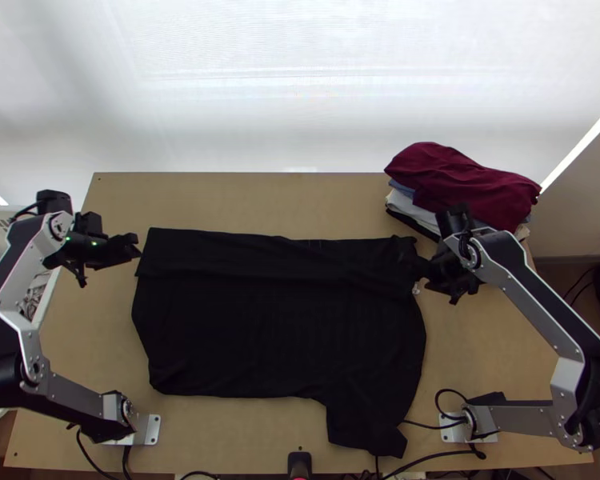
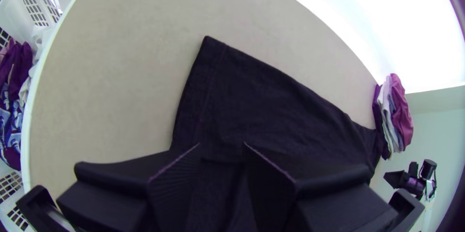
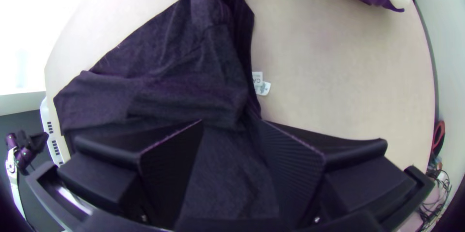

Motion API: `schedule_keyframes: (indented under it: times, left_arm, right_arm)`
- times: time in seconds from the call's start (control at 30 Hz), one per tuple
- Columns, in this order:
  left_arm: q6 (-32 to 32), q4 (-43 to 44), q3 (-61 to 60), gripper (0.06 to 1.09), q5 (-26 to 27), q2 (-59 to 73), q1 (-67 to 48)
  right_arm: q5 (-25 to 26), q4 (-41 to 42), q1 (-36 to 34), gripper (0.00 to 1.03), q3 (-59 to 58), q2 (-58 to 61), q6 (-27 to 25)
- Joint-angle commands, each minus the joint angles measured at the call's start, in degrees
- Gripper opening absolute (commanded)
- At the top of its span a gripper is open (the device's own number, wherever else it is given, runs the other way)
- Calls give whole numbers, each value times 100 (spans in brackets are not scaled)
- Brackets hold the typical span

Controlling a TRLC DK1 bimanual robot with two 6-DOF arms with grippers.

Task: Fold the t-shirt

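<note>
The t-shirt point(image 1: 276, 320) is part-folded. Left gripper point(image 2: 222, 144) and right gripper point(image 3: 232, 121) are spread wide; the sleeve point(image 1: 368, 424) by the table's point(image 1: 220, 200) near edge should be folded.

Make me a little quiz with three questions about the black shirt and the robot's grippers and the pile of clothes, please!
1. Pick one. What colour is the top of the pile?
a) white
b) dark red
c) blue

2. True or false? The left gripper and the right gripper are both open.

3. Fill in the word. The white tag sticks out at the edge of the shirt, close to the ____ gripper.

Key: 1. b; 2. true; 3. right
</note>
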Motion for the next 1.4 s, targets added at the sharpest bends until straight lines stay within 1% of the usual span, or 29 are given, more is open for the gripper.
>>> schedule_keyframes:
  times: [0.0,0.07,0.13,0.17,0.2,0.23,0.27,0.3,0.37,0.43,0.5,0.57,0.6,0.63,0.73,0.87,1.0,1.03,1.1,1.13,1.37]
  left_arm:
    - [223,-16,-147,65,99,-339,66]
    - [267,-8,-112,65,90,-409,101]
    - [294,-8,-59,65,99,-558,145]
    - [311,1,-50,65,99,-655,154]
    - [329,-8,-33,65,90,-717,154]
    - [346,-8,-15,65,99,-796,154]
    - [408,-8,-15,65,90,-875,145]
    - [434,-8,-15,65,90,-936,128]
    - [434,-25,11,65,81,-1016,101]
    - [496,-25,11,65,46,-1068,66]
    - [505,-34,20,65,20,-1095,40]
    - [505,-52,38,65,11,-1103,14]
    - [496,-60,55,65,-16,-1112,-13]
    - [496,-69,64,65,-24,-1121,-39]
    - [496,-113,82,65,-33,-1191,-109]
    - [505,-166,90,65,-60,-1253,-171]
    - [505,-201,90,65,-77,-1270,-189]
    - [505,-210,82,65,-103,-1279,-206]
    - [505,-219,90,65,-139,-1288,-241]
    - [505,-219,90,65,-156,-1288,-259]
    - [522,-289,125,65,-200,-1323,-276]
  right_arm:
    - [29,-307,-90,66,-51,-320,-143]
    - [29,-659,-117,66,29,-417,-125]
    - [47,-1221,-108,66,160,-452,-99]
    - [38,-1617,-82,66,187,-470,6]
    - [38,-2012,-38,73,196,-470,191]
    - [38,-2311,24,83,160,-470,235]
    - [38,-2619,121,89,125,-470,253]
    - [47,-2768,209,89,90,-470,147]
    - [38,-2768,288,89,-138,-619,-169]
    - [3,-2742,384,89,-490,-856,-266]
    - [-24,-2487,332,89,-859,-1208,-371]
    - [-323,-2311,349,88,-1237,-1480,-424]
    - [-340,-2250,375,88,-1413,-1568,-424]
    - [-366,-2258,472,86,-1545,-1603,-407]
    - [-428,-2258,736,74,-1826,-1665,-319]
    - [-551,-2267,1061,72,-2081,-1647,-117]
    - [-692,-2258,1720,72,-2230,-1603,156]
    - [-718,-2223,1843,70,-2265,-1577,200]
    - [-736,-2047,2107,57,-2344,-1568,349]
    - [-771,-1951,2160,55,-2406,-1560,428]
    - [-938,-1318,2204,55,-2837,-1445,428]
